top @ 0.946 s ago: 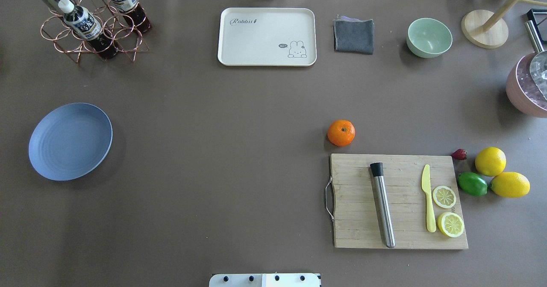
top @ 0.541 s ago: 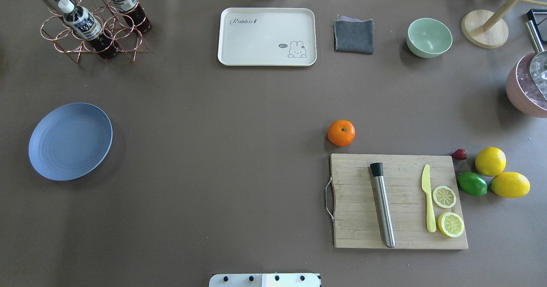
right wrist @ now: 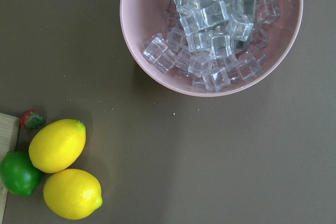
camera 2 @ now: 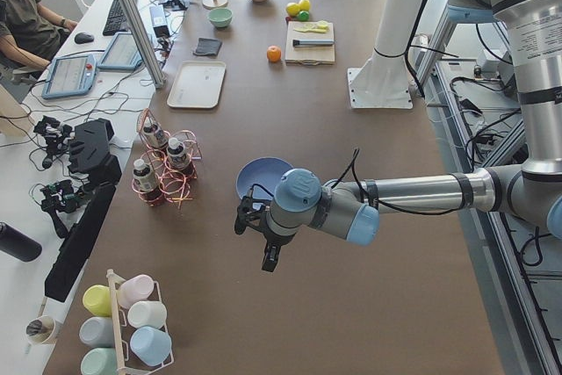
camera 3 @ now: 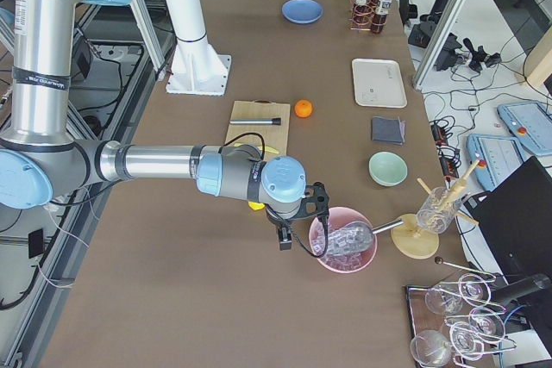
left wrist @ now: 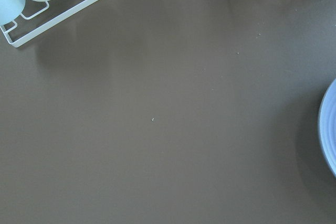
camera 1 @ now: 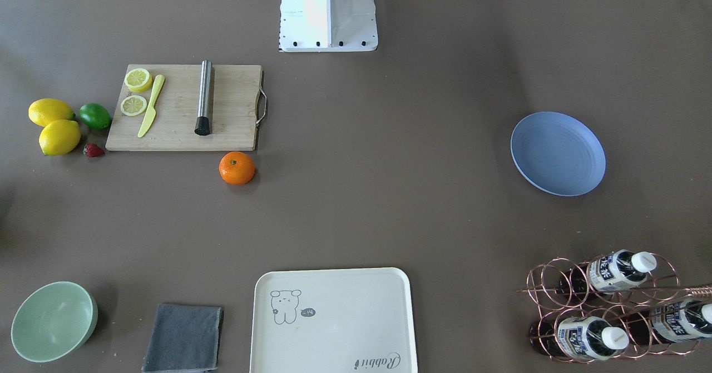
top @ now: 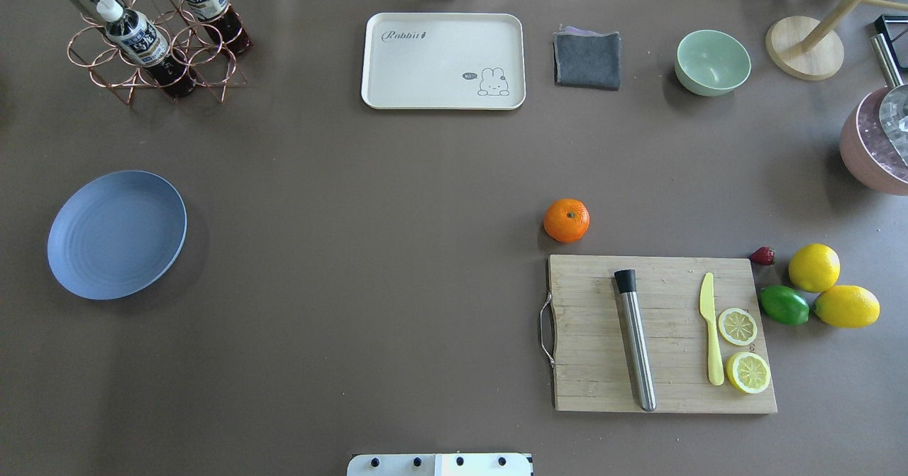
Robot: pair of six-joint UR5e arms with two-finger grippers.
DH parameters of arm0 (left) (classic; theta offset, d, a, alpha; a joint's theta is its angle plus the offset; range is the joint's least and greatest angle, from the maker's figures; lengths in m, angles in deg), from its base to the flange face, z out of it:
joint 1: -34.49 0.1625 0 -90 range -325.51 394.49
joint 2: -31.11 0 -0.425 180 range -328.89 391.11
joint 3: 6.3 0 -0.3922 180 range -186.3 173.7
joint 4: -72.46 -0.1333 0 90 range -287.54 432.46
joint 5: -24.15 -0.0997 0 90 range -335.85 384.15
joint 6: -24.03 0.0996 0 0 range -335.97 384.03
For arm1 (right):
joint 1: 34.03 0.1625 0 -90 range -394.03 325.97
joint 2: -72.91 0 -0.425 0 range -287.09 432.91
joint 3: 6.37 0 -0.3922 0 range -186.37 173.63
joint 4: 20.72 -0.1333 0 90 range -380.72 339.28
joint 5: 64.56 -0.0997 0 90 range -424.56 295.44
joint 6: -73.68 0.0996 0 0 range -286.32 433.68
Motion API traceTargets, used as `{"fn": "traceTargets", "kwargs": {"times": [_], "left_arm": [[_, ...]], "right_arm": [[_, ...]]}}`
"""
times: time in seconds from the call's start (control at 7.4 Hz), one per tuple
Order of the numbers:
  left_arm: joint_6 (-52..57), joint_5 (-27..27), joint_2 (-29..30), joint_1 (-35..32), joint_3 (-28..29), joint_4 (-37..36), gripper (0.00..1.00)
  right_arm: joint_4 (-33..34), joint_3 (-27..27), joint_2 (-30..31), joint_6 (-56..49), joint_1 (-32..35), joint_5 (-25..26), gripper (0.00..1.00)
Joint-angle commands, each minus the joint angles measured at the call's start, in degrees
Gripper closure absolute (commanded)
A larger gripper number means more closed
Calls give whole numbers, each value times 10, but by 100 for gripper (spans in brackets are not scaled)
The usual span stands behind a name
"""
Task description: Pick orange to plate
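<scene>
Orange: the small round bright orange fruit sits on the brown table just beyond the far edge of the rectangular wooden cutting board, by the corner at the board's handle end, a narrow gap between them.
Plate: the round, shallow blue-lavender plate lies well apart from the board, across the table on the robot's left side, with nothing on it.
On the board: a steel muddler with a black tip, a yellow plastic knife and two lemon halves.
Beside the board: two whole yellow lemons, a green lime and a small red strawberry cluster just off its right end.
Left gripper: hangs above the table near the plate, far from the board; its jaws are parted.
Right gripper: hangs past the board's right end, by a pink bowl of ice cubes; its jaws are parted too.
</scene>
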Motion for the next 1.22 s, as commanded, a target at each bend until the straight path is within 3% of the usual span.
{"fn": "traceTargets", "kwargs": {"times": [0.0,0.41,0.81,1.08], "left_arm": [[-47,8,6,49,0,20,3],[-245,-1,24,172,27,170,3],[-270,-7,96,193,96,185,3],[-360,-95,118,260,111,208,3]], "right_arm": [[-80,1,37,-5,0,-4,0],[-77,5,36,16,0,-11,0],[-80,5,38,31,1,-18,0],[-76,7,39,33,0,-21,0]]}}
